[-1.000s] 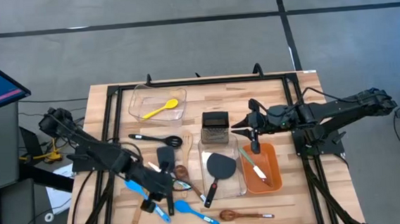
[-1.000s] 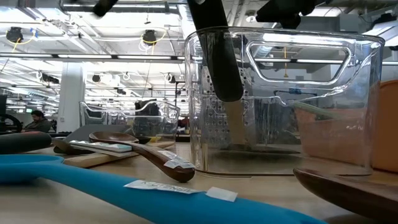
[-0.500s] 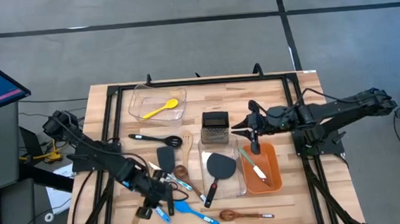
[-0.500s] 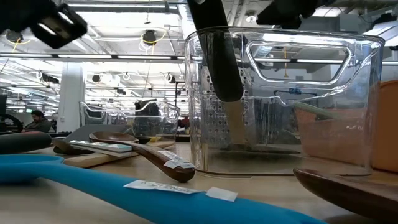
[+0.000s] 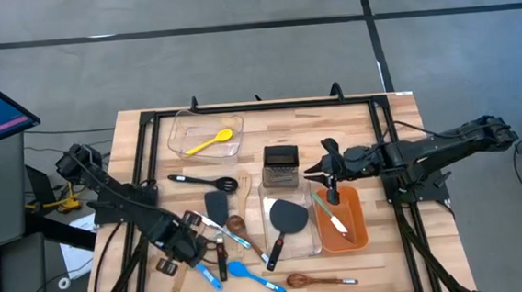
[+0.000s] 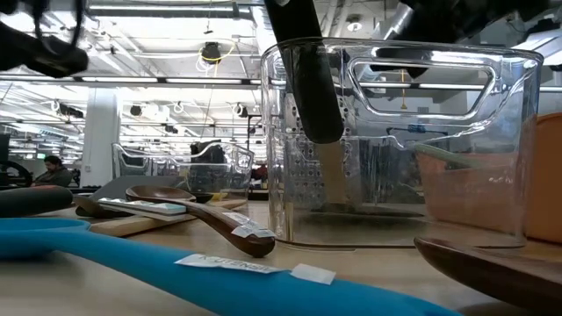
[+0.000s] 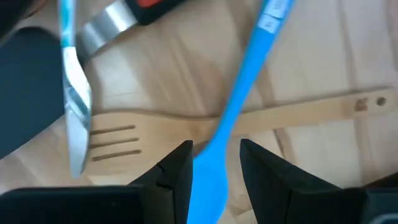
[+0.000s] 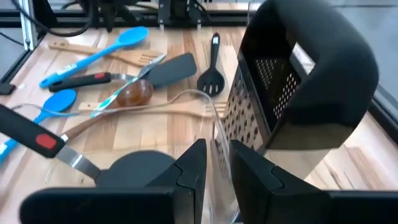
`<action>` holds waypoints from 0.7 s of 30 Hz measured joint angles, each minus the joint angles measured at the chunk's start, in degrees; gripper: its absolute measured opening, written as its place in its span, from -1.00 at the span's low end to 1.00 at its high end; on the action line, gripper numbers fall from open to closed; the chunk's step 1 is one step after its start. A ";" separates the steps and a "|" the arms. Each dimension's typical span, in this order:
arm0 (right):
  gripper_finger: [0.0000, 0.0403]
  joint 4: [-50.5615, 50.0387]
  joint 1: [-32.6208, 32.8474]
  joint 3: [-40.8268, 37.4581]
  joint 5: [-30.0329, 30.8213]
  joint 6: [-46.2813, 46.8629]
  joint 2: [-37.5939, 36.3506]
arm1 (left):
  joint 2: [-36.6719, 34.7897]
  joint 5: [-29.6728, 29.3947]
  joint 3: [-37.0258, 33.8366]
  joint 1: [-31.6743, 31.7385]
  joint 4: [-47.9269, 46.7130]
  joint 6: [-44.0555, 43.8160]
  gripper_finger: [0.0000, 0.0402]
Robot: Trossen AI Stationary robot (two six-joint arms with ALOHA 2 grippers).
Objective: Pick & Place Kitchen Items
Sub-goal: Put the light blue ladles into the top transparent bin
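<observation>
Evidently only three utensils are binned, most still loose on the worktop's near-left, where the left hand straddles a blue spoon, fingers apart.

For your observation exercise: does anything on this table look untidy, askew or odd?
Yes. Loose utensils lie crossed in a heap at the table's front left: a blue spoon lies across a slotted wooden spatula, under the left pincer. The black turner leans out of its clear bin.
</observation>
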 joint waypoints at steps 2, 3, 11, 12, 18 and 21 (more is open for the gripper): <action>-0.69 1.49 -0.48 0.00 0.00 -0.21 0.00 | 0.01 -1.80 0.00 -1.79 0.04 -0.20 -0.42; -0.69 2.52 -0.85 0.00 0.00 -0.27 0.00 | 0.13 -3.12 0.00 -2.61 0.07 -0.24 -0.42; -0.69 7.78 -4.02 0.00 0.00 -0.33 0.00 | 1.19 -7.44 -0.02 -3.87 5.27 -0.35 -0.42; -0.69 7.80 -4.30 0.00 -0.01 -0.32 0.00 | 1.12 -7.46 -0.02 -3.54 6.88 -0.35 -0.41; -0.69 7.73 -5.37 0.00 -0.02 -0.32 0.00 | 0.74 -7.47 0.00 -1.58 11.98 -0.36 -0.42; -0.69 7.75 -5.37 0.00 -0.02 -0.33 0.00 | 0.74 -7.48 0.00 -0.73 11.97 -0.37 -0.41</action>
